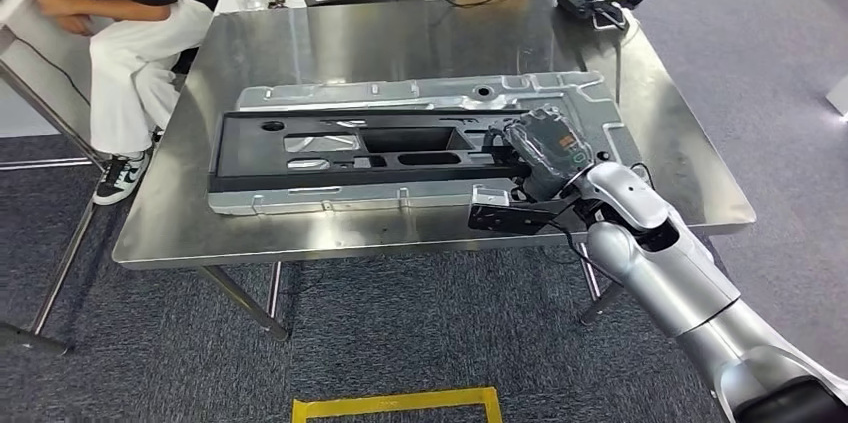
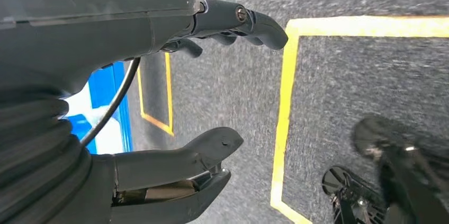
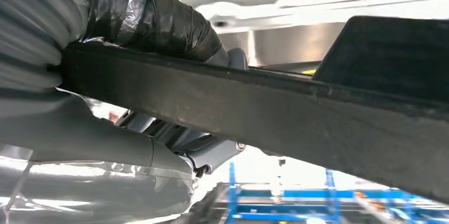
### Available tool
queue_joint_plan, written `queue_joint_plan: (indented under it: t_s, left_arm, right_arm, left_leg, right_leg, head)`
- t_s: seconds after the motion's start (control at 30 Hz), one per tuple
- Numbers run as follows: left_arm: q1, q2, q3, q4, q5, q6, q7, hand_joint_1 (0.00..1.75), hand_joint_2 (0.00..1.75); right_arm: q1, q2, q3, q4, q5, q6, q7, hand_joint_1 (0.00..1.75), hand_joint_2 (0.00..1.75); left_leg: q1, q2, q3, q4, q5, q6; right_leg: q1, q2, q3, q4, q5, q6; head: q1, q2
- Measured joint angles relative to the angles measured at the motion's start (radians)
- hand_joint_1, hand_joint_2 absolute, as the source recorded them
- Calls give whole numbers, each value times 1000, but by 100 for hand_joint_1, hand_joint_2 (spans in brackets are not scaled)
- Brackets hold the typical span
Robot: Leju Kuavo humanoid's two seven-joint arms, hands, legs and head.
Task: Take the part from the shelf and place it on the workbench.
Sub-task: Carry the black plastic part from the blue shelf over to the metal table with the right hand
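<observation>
gripping the black part (image 1: 360, 148) at its right end, the right hand (image 1: 540, 148) holds it lengthwise across the workbench (image 1: 400, 38) — left hand (image 2: 201, 91) hangs released, far off.

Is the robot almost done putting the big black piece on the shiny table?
Nearly. Done: the black part is off the shelf and over the workbench, on or just above a silver panel. In hand: the right hand grips the part's end; the right wrist view shows fingers wrapped round its edge. The left hand hangs open above the floor. Left: let go and pull the arm back.
</observation>
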Motion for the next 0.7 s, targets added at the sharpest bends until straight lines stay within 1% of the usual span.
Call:
queue_joint_plan:
  t_s: [0.03,0.07,0.1,0.13,0.2,0.23,0.33,0.47,0.7]
  left_arm:
    - [1,1,-1,0,1,0,0,0,175]
    - [1,1,-2,0,3,-1,0,0,175]
    - [3,1,-3,0,6,-1,1,0,175]
    - [4,1,-5,0,9,-2,2,0,175]
    - [6,1,-7,0,18,-3,3,0,175]
    - [6,1,-9,0,24,-4,3,0,175]
    - [3,1,-19,0,45,-6,3,0,175]
    - [2,0,-40,0,75,-10,3,0,175]
    - [1,-4,-79,0,115,-14,3,0,175]
  right_arm:
    - [-4,2,2,3,2,1,2,175,175]
    - [-9,5,3,5,4,2,7,175,175]
    - [-13,10,5,8,8,4,15,175,175]
    - [-15,16,8,12,13,7,26,175,175]
    - [-19,32,14,20,27,12,48,175,175]
    - [-20,38,19,25,33,14,57,175,175]
    - [-25,50,32,40,43,20,72,175,175]
    - [-31,52,42,59,46,26,76,175,175]
    - [-34,58,61,89,75,35,104,175,175]
  left_leg:
    - [-4,13,26,-52,17,7]
    - [-7,21,40,-80,21,13]
    - [-8,20,44,-87,18,17]
    - [-7,16,44,-90,19,19]
    - [-7,13,46,-92,18,19]
    - [-8,13,46,-92,17,20]
    - [-9,13,46,-91,13,25]
    - [-9,13,47,-91,11,30]
    - [-10,13,47,-90,10,33]
  right_leg:
    - [2,-9,4,0,-4,5]
    - [5,-15,6,0,-8,9]
    - [9,-19,7,0,-11,11]
    - [11,-23,9,-1,-13,7]
    - [14,-24,12,-4,-15,-2]
    - [13,-24,14,-6,-13,-4]
    - [13,-23,19,-14,-10,1]
    - [12,-23,22,-20,-8,6]
    - [11,-21,23,-23,-5,20]
  head:
    - [0,0]
    - [1,0]
    - [1,0]
    - [1,0]
    - [1,0]
    - [1,0]
    - [1,0]
    - [1,0]
    - [1,0]
